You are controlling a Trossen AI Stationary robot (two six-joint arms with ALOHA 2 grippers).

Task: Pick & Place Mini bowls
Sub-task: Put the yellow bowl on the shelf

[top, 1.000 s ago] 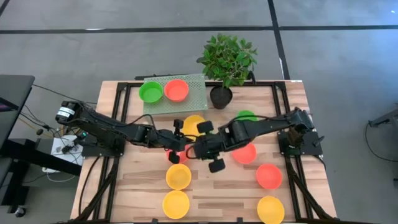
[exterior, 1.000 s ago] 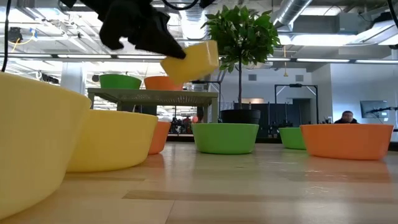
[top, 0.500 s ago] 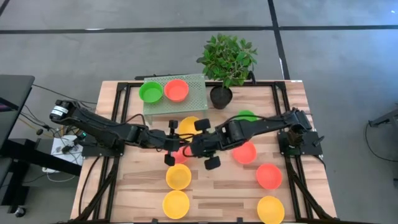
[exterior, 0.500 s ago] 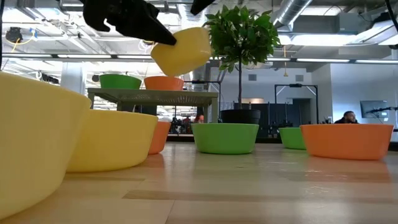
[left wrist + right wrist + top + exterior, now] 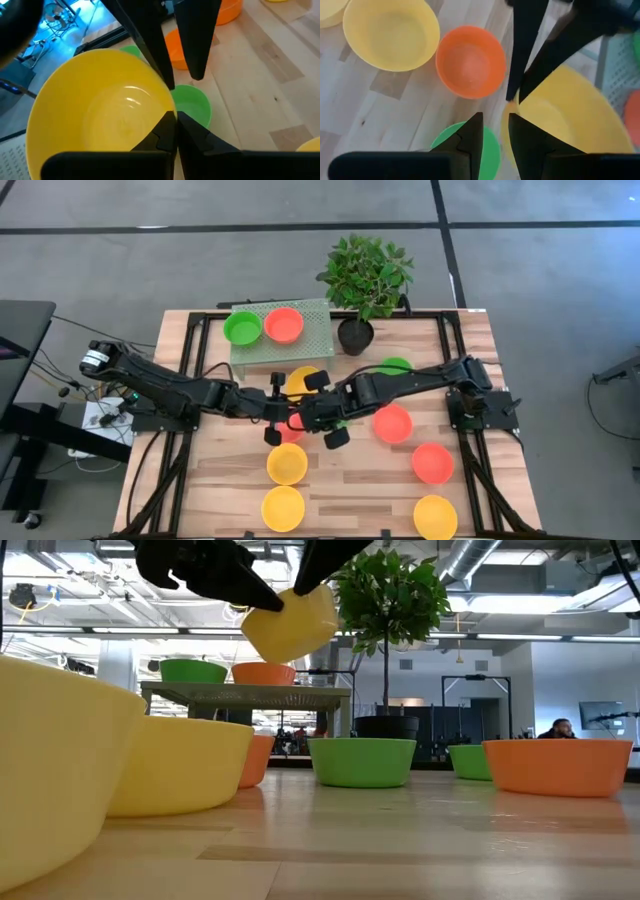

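Yellow plastic catches the eye first: a small yellow bowl (image 5: 291,622) is held up in the air above the middle of the wooden counter (image 5: 340,485), tilted on its side. The left tool (image 5: 276,406) grips it, its two fingers (image 5: 170,131) pressed tight on the bowl's rim. The right tool (image 5: 322,412) has its fingers at the same stretch of rim, close together with a narrow gap; whether they actually pinch the rim cannot be told.

In the high view the two arms meet near the counter's centre, the left one reaching in from the left edge and the right one from the right edge. Under them a red-orange bowl (image 5: 289,432) and a green bowl (image 5: 477,146) sit on the wood, mostly hidden from above.

At the back of the counter a pale mesh tray (image 5: 318,323) carries a green bowl (image 5: 242,328) and a red-orange bowl (image 5: 283,324), side by side. Just right of the tray stands a potted plant (image 5: 364,278) in a black pot.

Other bowls lie loose on the counter: a green one (image 5: 397,365) near the right arm, two red-orange ones (image 5: 392,423) (image 5: 432,463) on the right, and three yellow ones (image 5: 287,464) (image 5: 283,508) (image 5: 435,517) along the front.
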